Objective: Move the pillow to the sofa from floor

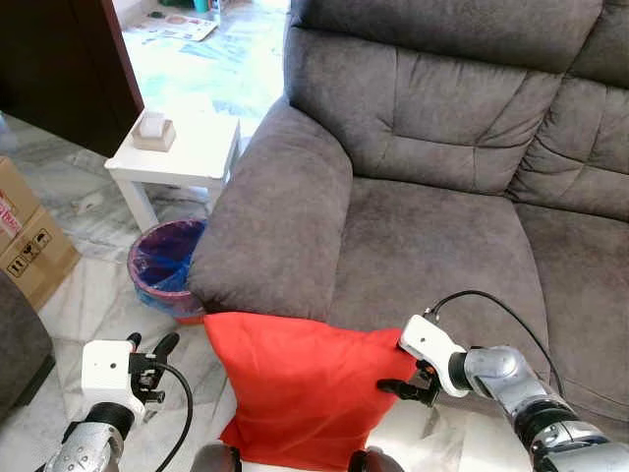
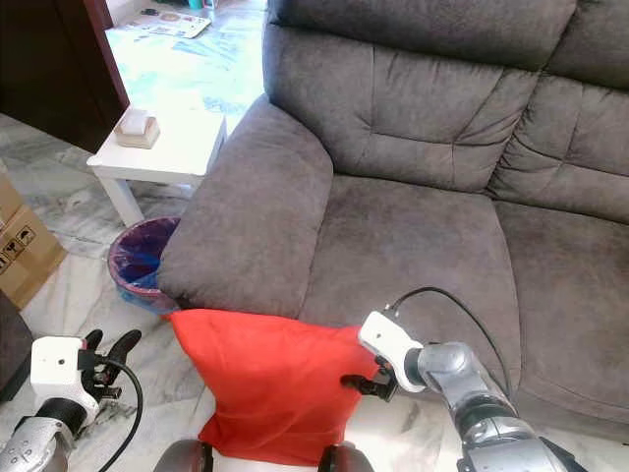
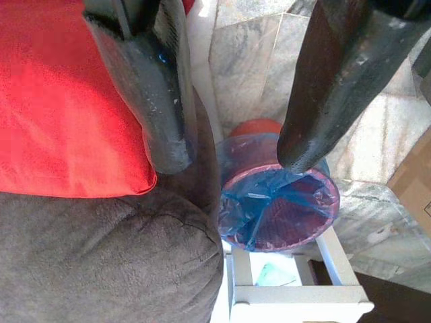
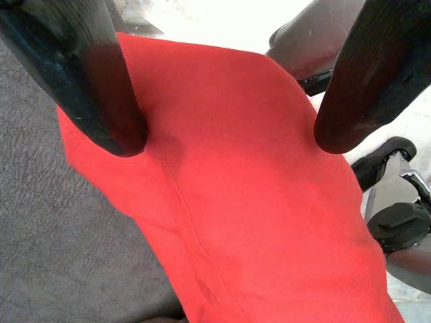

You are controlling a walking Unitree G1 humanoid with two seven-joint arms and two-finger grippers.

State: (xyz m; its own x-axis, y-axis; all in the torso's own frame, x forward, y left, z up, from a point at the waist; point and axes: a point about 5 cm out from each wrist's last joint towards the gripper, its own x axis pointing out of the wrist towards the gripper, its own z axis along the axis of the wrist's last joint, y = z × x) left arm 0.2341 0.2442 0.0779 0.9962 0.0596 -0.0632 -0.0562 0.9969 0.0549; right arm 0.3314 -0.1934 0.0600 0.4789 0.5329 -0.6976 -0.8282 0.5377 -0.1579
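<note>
Jaws of right gripper (image 1: pixel 405 386) spread wide at red pillow (image 1: pixel 300 388) edge, pillow leaned against grey sofa (image 1: pixel 432 226) front, left gripper (image 1: pixel 157 366) jaws parted, kept beside pillow.

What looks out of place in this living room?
The red pillow is off the sofa, propped on the marble floor against the sofa's front below the armrest. The right gripper has its jaws open around the pillow's edge; the left gripper is beside it, jaws open.
</note>
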